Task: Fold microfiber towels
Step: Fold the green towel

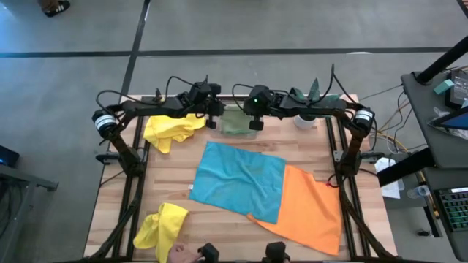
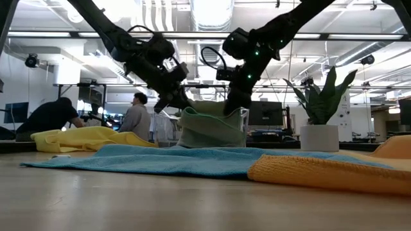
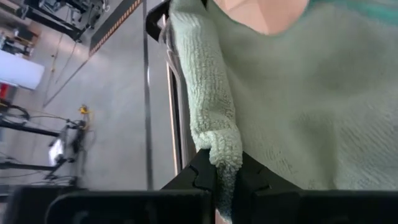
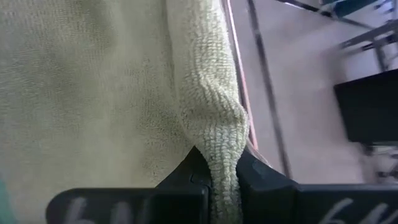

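Sage green microfiber towel (image 1: 235, 120): sitting bunched in the clear plastic tray (image 2: 243, 122) at the table's far edge, between the two grippers.
Left gripper (image 3: 225, 186): clamping a rolled edge of the sage green microfiber towel between its closed fingers.
Right gripper (image 4: 217, 183): pinching another fold of the same towel, fingers closed on it.
Other towels: turquoise blue cloth (image 1: 238, 179) lying flat mid-table, orange cloth (image 1: 307, 208) partly under its corner, two yellow cloths (image 1: 172, 130) crumpled at the left.
Hidden: grippers are covering the tray's rim from above; the near yellow cloth (image 1: 161, 226) is partly cut off.
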Action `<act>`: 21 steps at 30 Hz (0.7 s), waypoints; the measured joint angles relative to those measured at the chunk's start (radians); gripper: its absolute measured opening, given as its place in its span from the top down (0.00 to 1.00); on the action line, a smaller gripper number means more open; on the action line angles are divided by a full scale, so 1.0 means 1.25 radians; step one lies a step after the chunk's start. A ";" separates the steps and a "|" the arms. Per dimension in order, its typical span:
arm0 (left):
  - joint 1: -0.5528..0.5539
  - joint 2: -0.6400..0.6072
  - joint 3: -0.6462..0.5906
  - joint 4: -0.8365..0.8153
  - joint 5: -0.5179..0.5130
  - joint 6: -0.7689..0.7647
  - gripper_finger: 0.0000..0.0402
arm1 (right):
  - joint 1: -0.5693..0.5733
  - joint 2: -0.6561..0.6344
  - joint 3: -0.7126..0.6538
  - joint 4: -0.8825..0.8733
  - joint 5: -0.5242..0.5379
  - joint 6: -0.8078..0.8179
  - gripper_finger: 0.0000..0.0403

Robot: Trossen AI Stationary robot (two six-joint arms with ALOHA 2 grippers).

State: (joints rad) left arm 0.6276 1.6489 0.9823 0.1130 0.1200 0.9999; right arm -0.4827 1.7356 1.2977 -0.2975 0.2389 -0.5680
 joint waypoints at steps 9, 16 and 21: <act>-0.023 -0.023 -0.009 0.003 -0.058 0.031 1.00 | 0.027 -0.024 0.000 0.006 0.020 -0.042 0.98; -0.038 -0.079 -0.036 0.008 -0.088 0.048 1.00 | 0.080 -0.026 0.000 0.012 0.101 -0.086 0.98; -0.076 -0.092 -0.064 0.018 -0.133 0.074 1.00 | 0.098 -0.026 -0.009 0.018 0.114 -0.082 0.98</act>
State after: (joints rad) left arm 0.5320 1.5337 0.9026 0.1349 -0.0463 1.0929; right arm -0.3606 1.7035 1.2862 -0.2748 0.3818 -0.6702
